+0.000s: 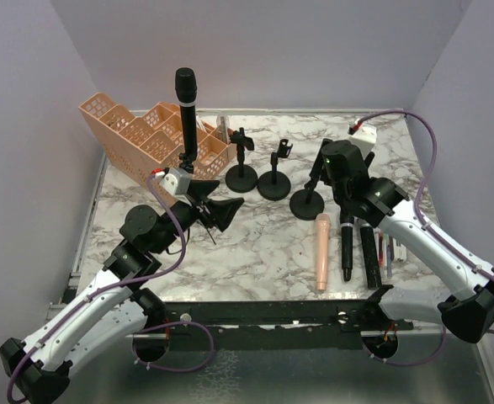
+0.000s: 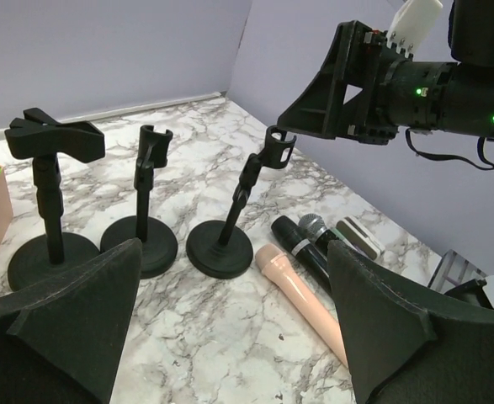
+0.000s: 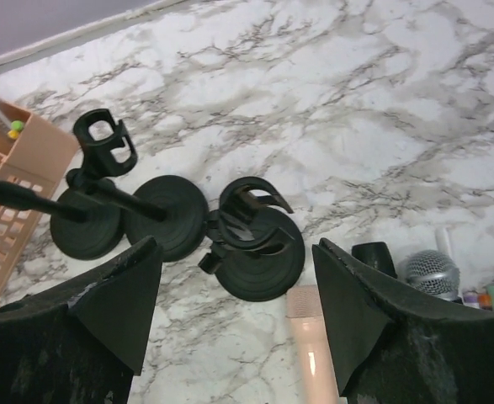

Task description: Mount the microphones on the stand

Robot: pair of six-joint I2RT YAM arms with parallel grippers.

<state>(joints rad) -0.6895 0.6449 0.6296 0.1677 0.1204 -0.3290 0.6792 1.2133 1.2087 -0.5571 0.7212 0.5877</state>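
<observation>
Microphones lay flat on the table in a row, long axes running near-to-far, heads toward the empty stands — directly on the near side of the right gripper. That gripper hung over the rightmost stand's clip, jaws spread, holding nothing. Left gripper, jaws likewise spread and empty, sat well apart to the left. Judgement: right arm nearer; across-the-barrel grasp indicated.

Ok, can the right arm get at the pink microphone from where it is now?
Probably yes. The right tool hovers open over the rightmost stand, and the pink microphone lies flat beside that stand's base, uncovered. The black microphone lies close alongside, so finger room on that side looks tight.
</observation>
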